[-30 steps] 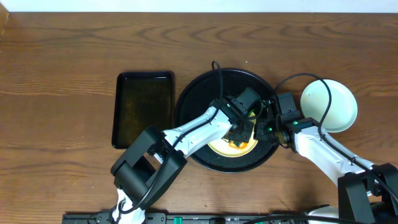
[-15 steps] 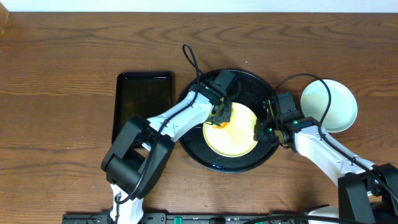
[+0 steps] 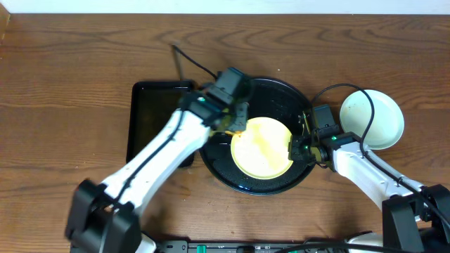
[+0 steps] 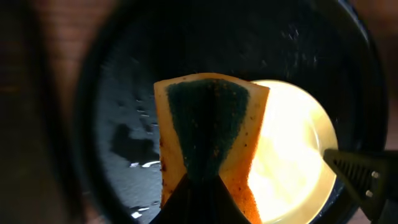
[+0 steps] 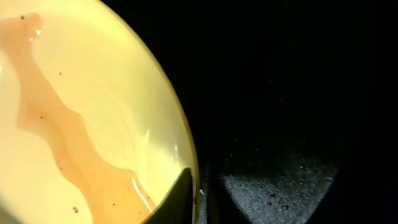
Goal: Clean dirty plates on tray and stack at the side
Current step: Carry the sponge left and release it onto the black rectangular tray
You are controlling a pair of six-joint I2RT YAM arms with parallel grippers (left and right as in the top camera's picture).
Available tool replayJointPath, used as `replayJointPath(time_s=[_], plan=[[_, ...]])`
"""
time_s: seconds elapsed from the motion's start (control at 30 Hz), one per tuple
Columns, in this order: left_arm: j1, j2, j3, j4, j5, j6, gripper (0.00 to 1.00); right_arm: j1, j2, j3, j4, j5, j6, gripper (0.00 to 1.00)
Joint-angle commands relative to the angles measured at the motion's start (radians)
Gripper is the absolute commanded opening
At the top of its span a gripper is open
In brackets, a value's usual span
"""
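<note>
The first plate (image 3: 261,147) lay in the round tray (image 3: 278,84), the rectangular tray (image 3: 151,119) just left of it, a second plate (image 3: 373,118) on the table (image 3: 70,70) just right.

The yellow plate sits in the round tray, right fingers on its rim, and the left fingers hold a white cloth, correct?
No. The left wrist view shows the left fingers holding an orange, green-faced sponge, not a cloth. The yellow plate, round tray and right fingers are as said.
</note>
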Motion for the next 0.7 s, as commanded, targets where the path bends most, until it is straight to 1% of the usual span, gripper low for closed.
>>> replayJointPath(time_s=[0.0,0.13,0.27,0.43,0.53,0.67], plan=[[0.069,-0.001,0.005,-0.029,-0.035,0.016,0.08,-0.007,0.008,0.001,0.0,0.021,0.006,0.16],[0.176,0.002,0.004,-0.052,-0.035,0.021,0.08,-0.007,0.008,0.001,0.0,0.021,0.006,0.26],[0.284,0.007,0.003,-0.05,-0.031,0.045,0.08,-0.007,0.009,0.001,0.0,-0.001,0.007,0.25],[0.378,0.046,-0.014,-0.048,-0.02,0.059,0.08,-0.007,0.009,0.001,0.0,-0.02,0.006,0.23],[0.424,0.1,-0.026,-0.04,0.056,0.103,0.07,-0.007,0.009,0.001,0.0,-0.02,0.006,0.22],[0.485,0.19,-0.031,-0.034,0.146,0.121,0.07,-0.007,0.008,0.001,0.0,-0.02,0.006,0.21]])
